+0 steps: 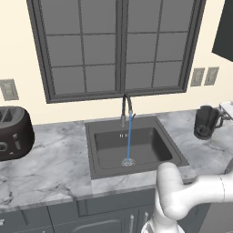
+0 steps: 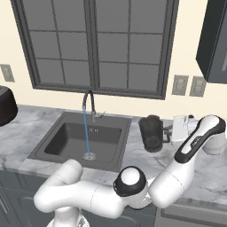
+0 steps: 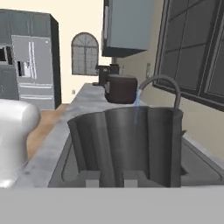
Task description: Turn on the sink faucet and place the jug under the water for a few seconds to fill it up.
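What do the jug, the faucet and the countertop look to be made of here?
Jug: dark smoky plastic or glass; the stream shows faintly through its wall in the hand view. Faucet: dark grey metal, thin curved gooseneck, matte. Countertop: white-grey marble look, veined and smooth.

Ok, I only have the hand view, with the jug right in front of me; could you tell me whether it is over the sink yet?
Observer: No, the jug is held above the marble counter, to the right of the sink.
Operator: Thank you. Where does the water land?
Observer: The water falls straight from the sink faucet onto the drain.
Operator: And where is the grip?
Observer: The gripper is closed at the jug's handle, on the side away from the sink.
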Motion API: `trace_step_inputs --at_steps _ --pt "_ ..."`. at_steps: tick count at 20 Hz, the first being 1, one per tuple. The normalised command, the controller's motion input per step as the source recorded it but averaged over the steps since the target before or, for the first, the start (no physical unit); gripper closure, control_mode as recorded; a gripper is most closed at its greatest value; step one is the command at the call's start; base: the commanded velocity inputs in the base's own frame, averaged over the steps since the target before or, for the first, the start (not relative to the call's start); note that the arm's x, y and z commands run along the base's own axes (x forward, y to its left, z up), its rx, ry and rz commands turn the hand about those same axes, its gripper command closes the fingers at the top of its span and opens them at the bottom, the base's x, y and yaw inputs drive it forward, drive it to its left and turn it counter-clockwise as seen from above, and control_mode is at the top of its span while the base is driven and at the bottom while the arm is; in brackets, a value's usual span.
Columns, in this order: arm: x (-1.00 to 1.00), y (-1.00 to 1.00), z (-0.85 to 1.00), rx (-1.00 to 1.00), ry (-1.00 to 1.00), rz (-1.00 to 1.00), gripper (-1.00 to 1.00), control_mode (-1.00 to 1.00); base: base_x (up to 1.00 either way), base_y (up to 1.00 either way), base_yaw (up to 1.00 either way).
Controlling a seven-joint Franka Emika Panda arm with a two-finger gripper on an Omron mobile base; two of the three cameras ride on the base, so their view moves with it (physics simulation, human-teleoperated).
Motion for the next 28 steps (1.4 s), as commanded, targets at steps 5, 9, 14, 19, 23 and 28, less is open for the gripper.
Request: trace_step_inputs --at_steps 5,9,14,19,23,28 --pt "-0.03 0.06 0.72 0.28 0.01 -0.01 1.00 -1.00 0.00 0.00 0.00" --pt "0.00 0.27 0.44 0.22 0.00 -0.03 1.00 -1.00 0.00 0.00 0.00" --pt "-0.02 0.48 0.06 0.10 0.00 -0.10 1.00 -1.00 0.00 0.00 0.00" --pt "-0.06 0.60 0.00 0.00 0.00 -0.13 1.00 -1.00 0.00 0.00 0.00" --pt "-0.29 0.59 0.00 -0.03 0.00 -0.08 1.00 -1.00 0.00 0.00 0.00" --pt "-0.39 0.64 0.00 -0.06 0.02 -0.06 1.00 -1.00 0.00 0.00 0.00"
